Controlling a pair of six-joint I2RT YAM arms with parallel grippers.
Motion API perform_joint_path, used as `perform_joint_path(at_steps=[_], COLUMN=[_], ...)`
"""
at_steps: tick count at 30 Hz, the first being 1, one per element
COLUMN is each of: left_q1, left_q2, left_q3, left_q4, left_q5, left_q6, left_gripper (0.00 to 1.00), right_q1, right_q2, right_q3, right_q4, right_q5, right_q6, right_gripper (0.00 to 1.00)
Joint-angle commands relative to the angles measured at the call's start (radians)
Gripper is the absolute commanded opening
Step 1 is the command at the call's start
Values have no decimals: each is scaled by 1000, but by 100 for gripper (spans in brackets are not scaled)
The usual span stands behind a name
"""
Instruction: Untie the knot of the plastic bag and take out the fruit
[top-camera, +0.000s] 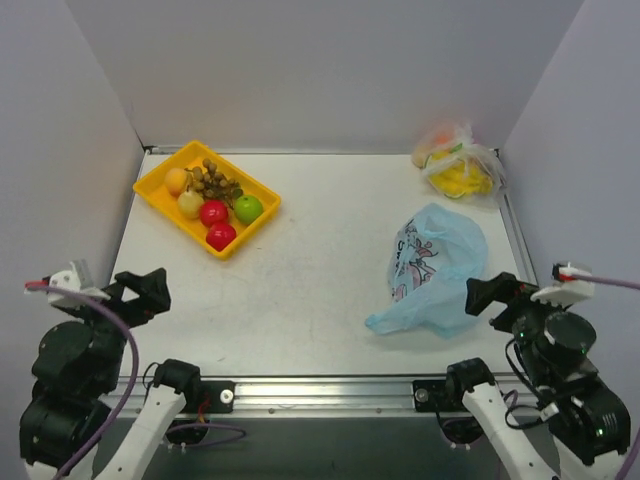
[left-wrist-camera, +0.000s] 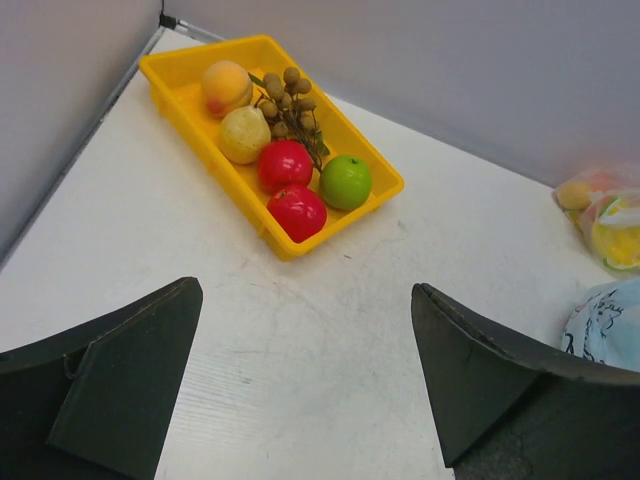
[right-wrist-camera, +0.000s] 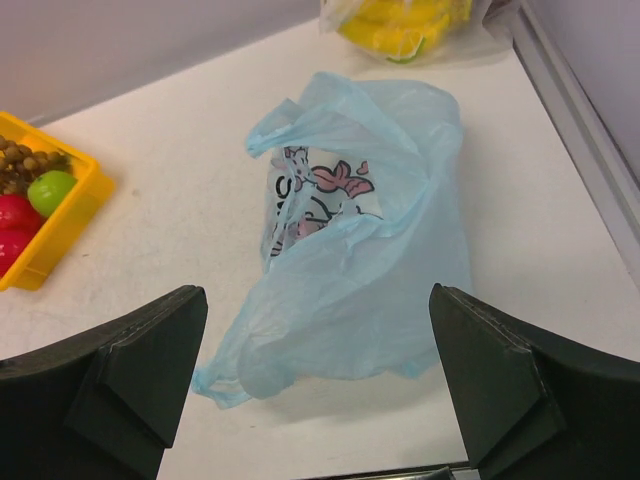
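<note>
Six pieces of fruit sit in the yellow tray (top-camera: 168, 212) at the far left of the table (top-camera: 330, 290). I count two red apples (top-camera: 213, 212) one behind the other toward the tray's near end, with a green apple (top-camera: 248, 208) just to their right. A yellow pear (top-camera: 190, 204) and an orange-coloured fruit (top-camera: 176, 180) lie on the left, and a brown bunch of small round fruit (top-camera: 212, 181) lies to the right of them. All of it is inside the tray, packed close, with several pieces touching.

On my right side the plastic bag (top-camera: 432, 270) lies slack and flattened on the table, well apart from the tray. Its pale blue film is crumpled, and the white panel with the pink cartoon print faces up. From the right wrist camera I cannot pick out the knot among the folds.

My right gripper (right-wrist-camera: 317, 292) sits at the near end of the bag with its fingers (right-wrist-camera: 130, 370) spread wide and gripping nothing. Through the gap between them I can see the bag lying on the table. My left gripper (left-wrist-camera: 305, 290) is at the near left, also spread wide with nothing between its fingers, pointing toward the tray.

A clear bag (top-camera: 458, 165) with yellow contents rests in the far right corner, apart from the blue one.
</note>
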Motion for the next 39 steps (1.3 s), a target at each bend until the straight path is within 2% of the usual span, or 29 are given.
perform_joint_path(at_steps=[1,9,21,39], left_q1=[-24,-27,-35,-39], left_q2=[-96,-274,-484,-466], left_q3=[64,1,-148,-229], left_q4=[-64,-52,12,64], left_q5=[-117,-188,-243,-263], left_q6=[34,64,1,-35], left_gripper=[97,98,97,98], right_q1=[-4,-4,-4,-4], right_q2=[-110,-321,-398,-425], right_q3=[3,-59,-136,-200], right_q4=[-35,-29,31,66], right_q5=[1,38,17,39], right_q6=[-35,-106,-148,-153], right_gripper=[100,100,100,100])
